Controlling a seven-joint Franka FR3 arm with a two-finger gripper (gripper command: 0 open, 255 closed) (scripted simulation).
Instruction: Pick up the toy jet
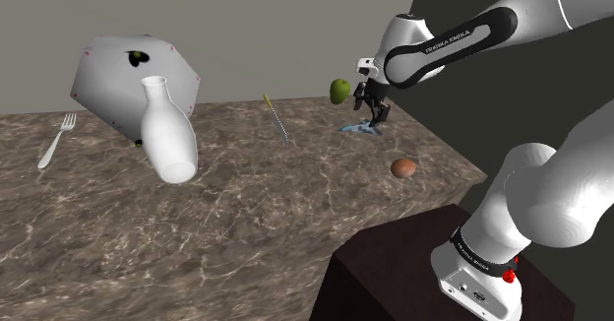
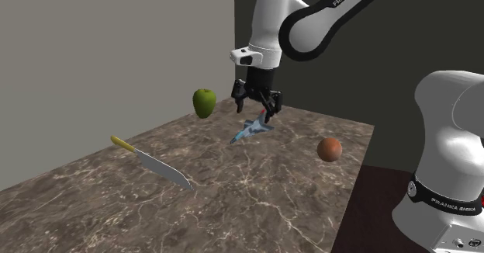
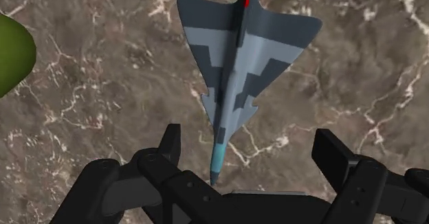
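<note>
The toy jet (image 3: 237, 71) is blue-grey with darker patches and a red tail fin, lying flat on the brown marbled table (image 1: 246, 221). In the shoulder view the toy jet (image 1: 359, 128) lies near the table's far right corner, and in the second exterior view the jet (image 2: 251, 129) sits just under the hand. My black gripper (image 2: 259, 105) hovers right above it, open, fingers apart and touching nothing. In the wrist view the gripper (image 3: 247, 154) straddles the jet's nose, with the fingers (image 3: 169, 141) on either side of it.
A green apple (image 1: 339, 92) stands close beside the jet, toward the wall. A brown round fruit (image 1: 402, 167) lies nearer the table's right edge. A yellow-handled knife (image 1: 276, 119), a white vase (image 1: 167, 132), a grey polygonal object (image 1: 118, 78) and a fork (image 1: 56, 140) lie further left.
</note>
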